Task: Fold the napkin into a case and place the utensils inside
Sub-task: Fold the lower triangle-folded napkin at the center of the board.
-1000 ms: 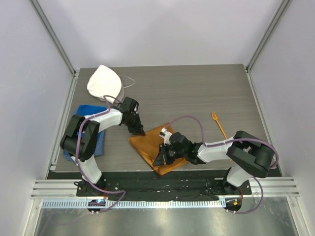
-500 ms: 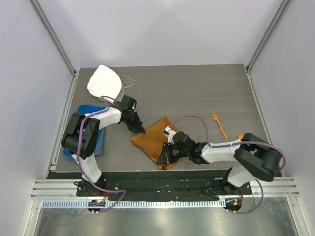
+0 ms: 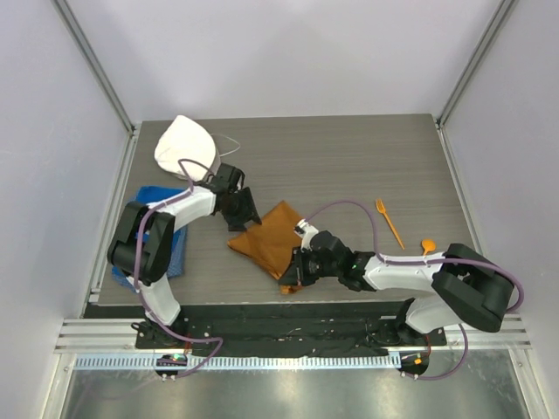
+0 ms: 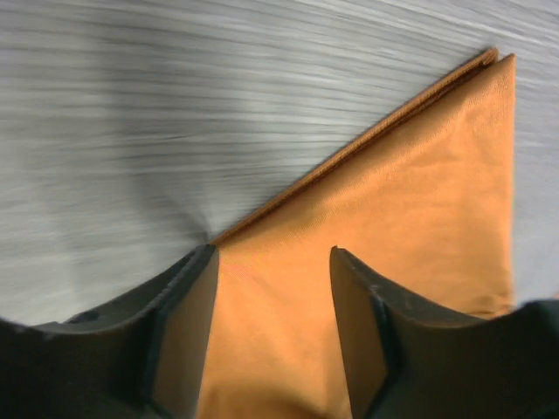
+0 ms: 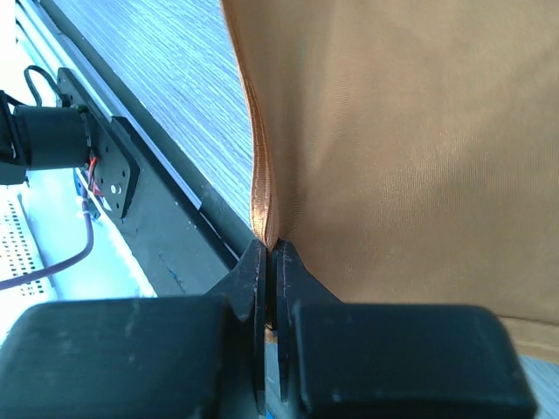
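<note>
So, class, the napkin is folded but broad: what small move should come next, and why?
Probably the right gripper should draw its pinched edge across the napkin for another fold: the left gripper stands open over its left edge, gripping nothing.

Your white-and-black left arm reaches in from the left, elbow folded, wrist pitched down. Its black two-finger left gripper has jaws parted, fingertips set low. Your right arm lies stretched low, pointing left along the near edge. The right gripper has jaws pressed together, pinching the hem of the rust-orange cloth napkin.
</note>
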You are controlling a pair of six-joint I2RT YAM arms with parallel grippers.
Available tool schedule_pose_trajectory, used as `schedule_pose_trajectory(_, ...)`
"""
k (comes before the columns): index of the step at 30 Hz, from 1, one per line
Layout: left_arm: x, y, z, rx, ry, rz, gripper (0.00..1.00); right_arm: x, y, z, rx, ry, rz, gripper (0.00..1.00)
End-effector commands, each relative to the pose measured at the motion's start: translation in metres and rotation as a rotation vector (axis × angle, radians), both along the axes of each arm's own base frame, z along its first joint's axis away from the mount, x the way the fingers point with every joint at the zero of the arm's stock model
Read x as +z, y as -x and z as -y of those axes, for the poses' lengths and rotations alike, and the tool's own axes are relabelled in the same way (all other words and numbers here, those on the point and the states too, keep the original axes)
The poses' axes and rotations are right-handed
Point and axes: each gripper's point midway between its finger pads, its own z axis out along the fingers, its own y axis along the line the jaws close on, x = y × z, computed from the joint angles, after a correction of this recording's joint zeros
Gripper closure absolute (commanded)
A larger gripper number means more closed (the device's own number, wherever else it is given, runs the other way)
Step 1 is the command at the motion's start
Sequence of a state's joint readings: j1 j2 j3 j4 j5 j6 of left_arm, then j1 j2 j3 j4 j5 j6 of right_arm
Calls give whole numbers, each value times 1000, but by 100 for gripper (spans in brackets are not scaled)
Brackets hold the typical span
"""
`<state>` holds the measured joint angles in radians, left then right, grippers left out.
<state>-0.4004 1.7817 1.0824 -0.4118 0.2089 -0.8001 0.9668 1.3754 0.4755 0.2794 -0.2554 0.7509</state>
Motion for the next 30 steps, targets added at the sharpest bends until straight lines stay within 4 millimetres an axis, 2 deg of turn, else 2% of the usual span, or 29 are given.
schedule_pose_trajectory(1, 20, 1, -51, 33, -206, 59, 39, 18, -7, -18, 9, -107, 35, 99)
schedule_pose_trajectory(3, 20, 18, -58, 45, -218, 31, 36, 15, -9, -23, 19, -94, 32, 99)
schedule_pose_trajectory(7, 22, 38, -78, 98, -246, 26, 33, 19, -12, -29, 18, -118, 31, 99)
schedule_pose_trajectory(11, 37, 40, -97, 138, -250, 86, 31, 24, -11, -33, 23, -137, 15, 99)
schedule_pose_trajectory(14, 33, 45, -105, 146, -224, 62, 31, 32, -15, -31, 7, -150, 20, 99)
schedule_pose_trajectory(15, 32, 48, -99, 128, -182, 45, 31, 40, -17, -30, 0, -169, 23, 99)
schedule_pose_trajectory(19, 18, 56, -99, 150, -109, -9, 31, 51, -22, -27, -15, -191, 30, 99)
schedule_pose_trajectory(24, 15, 45, -94, 157, -20, 18, 31, 58, -23, -25, -14, -222, 27, 99)
schedule_pose_trajectory(27, 16, 38, -80, 142, 56, 25, 31, 64, -26, -25, -10, -235, 28, 99)
schedule_pose_trajectory(30, 11, 38, -75, 150, 88, 20, 31, 68, -27, -25, -4, -244, 31, 99)
